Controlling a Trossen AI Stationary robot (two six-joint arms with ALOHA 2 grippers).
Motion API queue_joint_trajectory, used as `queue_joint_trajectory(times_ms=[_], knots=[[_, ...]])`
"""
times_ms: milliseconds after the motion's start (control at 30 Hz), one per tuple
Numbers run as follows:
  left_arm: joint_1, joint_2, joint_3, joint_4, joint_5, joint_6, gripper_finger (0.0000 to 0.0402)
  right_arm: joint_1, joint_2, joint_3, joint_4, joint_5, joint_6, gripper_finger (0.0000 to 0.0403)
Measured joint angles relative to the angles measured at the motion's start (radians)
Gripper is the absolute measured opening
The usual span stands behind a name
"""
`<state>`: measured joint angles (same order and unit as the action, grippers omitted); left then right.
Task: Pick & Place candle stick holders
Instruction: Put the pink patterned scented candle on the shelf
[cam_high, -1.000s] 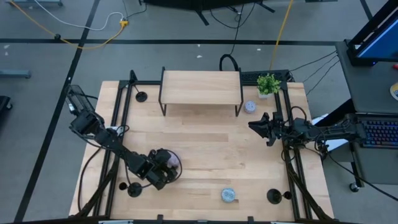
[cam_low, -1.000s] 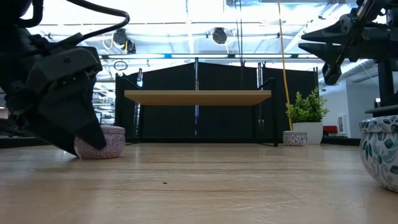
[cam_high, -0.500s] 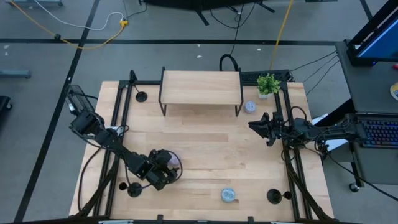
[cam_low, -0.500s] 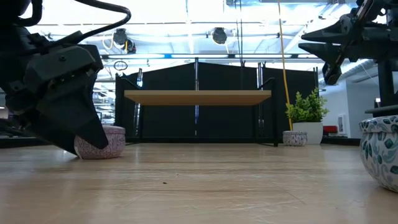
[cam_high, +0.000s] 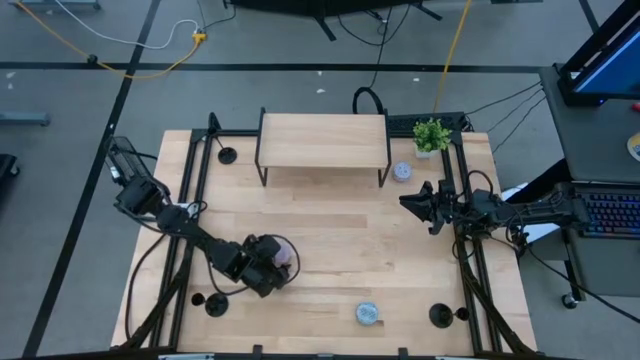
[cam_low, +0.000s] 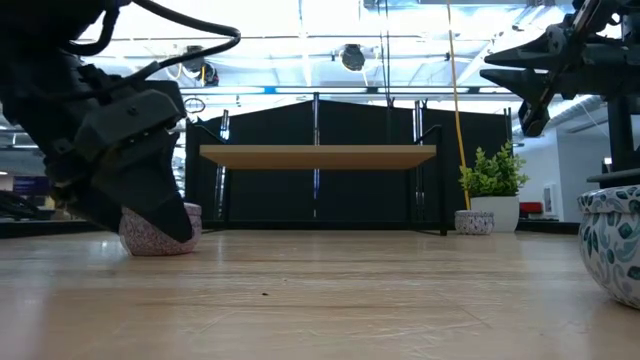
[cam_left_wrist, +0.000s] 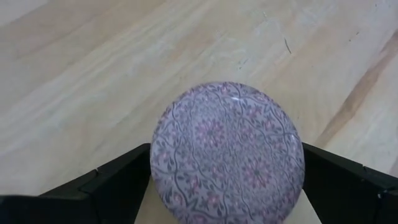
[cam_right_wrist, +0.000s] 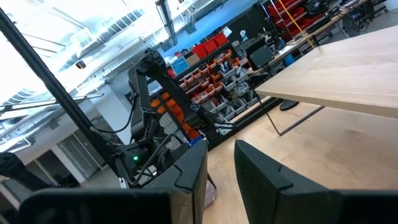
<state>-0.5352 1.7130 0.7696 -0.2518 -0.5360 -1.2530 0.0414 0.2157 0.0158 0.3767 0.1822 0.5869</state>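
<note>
The pale wooden counter (cam_high: 330, 250) carries a low wooden shelf on black legs (cam_high: 324, 140), which serves as the landmark here. Well in front of the shelf and toward its left end, the left gripper (cam_high: 272, 262) sits low over a small round pink-and-purple patterned ceramic bowl (cam_left_wrist: 227, 152); its jaws stand wide, one on each side of the bowl, with the bowl resting on the counter between them. To the right of the shelf and a little in front of it, the right gripper (cam_high: 410, 203) hangs raised above the counter, its jaws narrow with only a slim gap and nothing between them. The small black round frame pieces stand apart at the counter's edges: one (cam_high: 228, 155) just left of the shelf, one (cam_high: 216, 304) far in front near the left corner, one (cam_high: 440, 316) far in front near the right corner. A small green potted plant (cam_high: 431, 135) stands just right of the shelf, a small pale patterned bowl (cam_high: 402, 171) beside it, and a blue-patterned bowl (cam_high: 367, 314) well in front.
</note>
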Motion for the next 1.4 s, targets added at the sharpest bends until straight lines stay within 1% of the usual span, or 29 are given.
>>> queue_joint_trajectory(times_ms=[167, 367, 667, 800, 900, 967, 1067, 1200, 1400], knots=[[0.013, 0.001, -0.001, 0.018, -0.002, 0.058, 0.0382, 0.000, 0.000, 0.000, 0.000, 0.000, -0.005, 0.0073], [0.022, 0.001, -0.001, 0.018, 0.000, 0.069, 0.0367, 0.000, 0.000, 0.000, 0.000, 0.000, -0.007, 0.0073], [0.022, 0.001, -0.002, 0.013, -0.006, 0.070, 0.0301, 0.000, 0.000, 0.000, 0.000, 0.000, -0.007, 0.0073], [0.022, 0.001, -0.002, 0.015, -0.006, 0.064, 0.0300, 0.000, 0.000, 0.000, 0.000, 0.000, 0.000, 0.0073], [0.025, 0.001, -0.001, 0.015, 0.007, 0.056, 0.0311, 0.000, 0.000, 0.000, 0.008, -0.001, 0.003, 0.0073], [0.030, 0.000, -0.001, 0.017, 0.021, 0.054, 0.0314, 0.000, 0.000, 0.000, 0.028, -0.002, 0.003, 0.0073], [0.033, -0.003, 0.000, 0.023, 0.030, 0.055, 0.0305, -0.001, 0.011, 0.000, 0.092, -0.026, 0.003, 0.0073], [0.036, -0.025, -0.001, 0.046, 0.058, 0.069, 0.0299, 0.000, 0.050, 0.000, 0.177, -0.079, 0.032, 0.0073], [0.057, -0.085, -0.001, 0.108, 0.063, 0.148, 0.0309, 0.000, 0.154, 0.000, 0.252, -0.094, 0.102, 0.0076]])
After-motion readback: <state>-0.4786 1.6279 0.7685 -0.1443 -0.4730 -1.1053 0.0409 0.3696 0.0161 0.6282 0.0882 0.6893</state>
